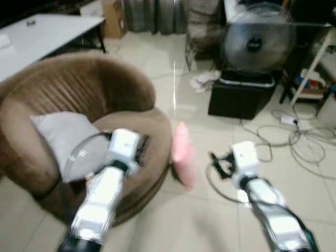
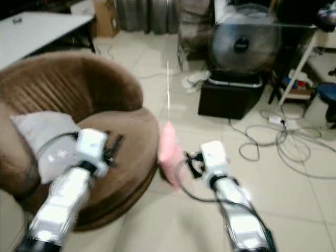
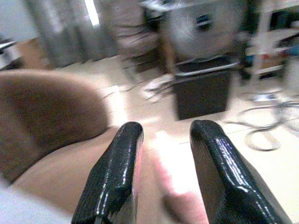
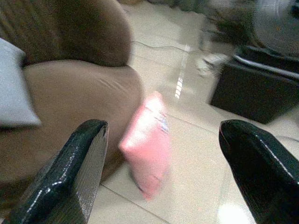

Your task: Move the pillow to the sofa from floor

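No readable text anywhere. Frames blurred. Pink pillow (image 4: 145, 140) carries small dark mark near upper edge, too smeared to read. Fan (image 1: 256, 43) hub shows pale spot on dark centre, maybe badge, not legible. Cardboard box (image 1: 112, 17) at back: no print made out. No numbers, no signs, no brand names to tell.
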